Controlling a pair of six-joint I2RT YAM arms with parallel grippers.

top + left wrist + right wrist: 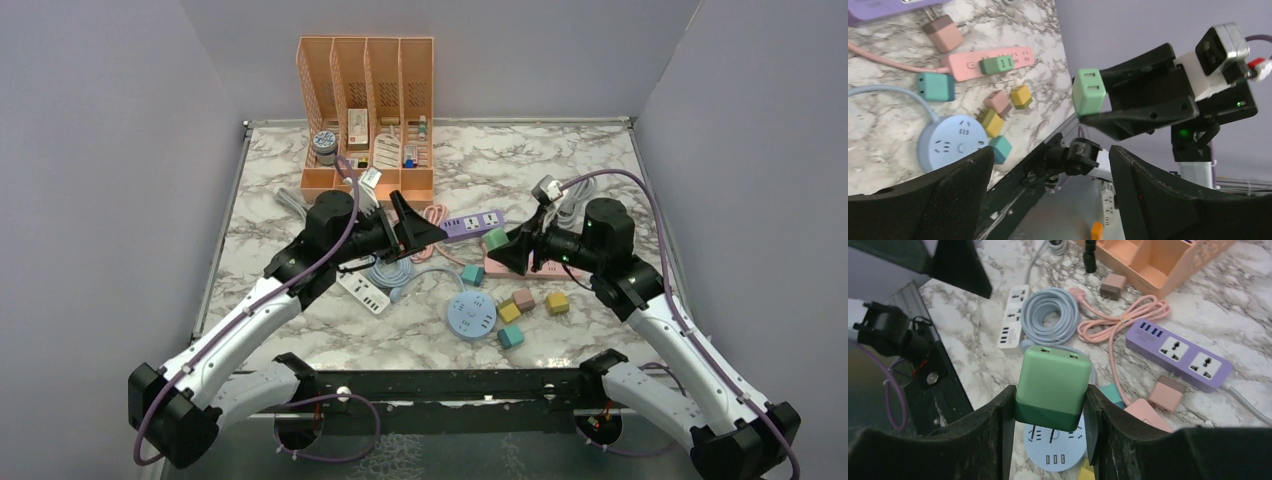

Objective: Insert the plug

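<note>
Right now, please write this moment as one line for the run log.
right claw: shut on green charger plug, held in the air | left claw: open, empty | plug: not yet inserted

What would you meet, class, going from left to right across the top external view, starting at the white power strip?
white power strip → green plug → yellow cube. The round blue hub and the other cubes overlap these, so they are left out.
</note>
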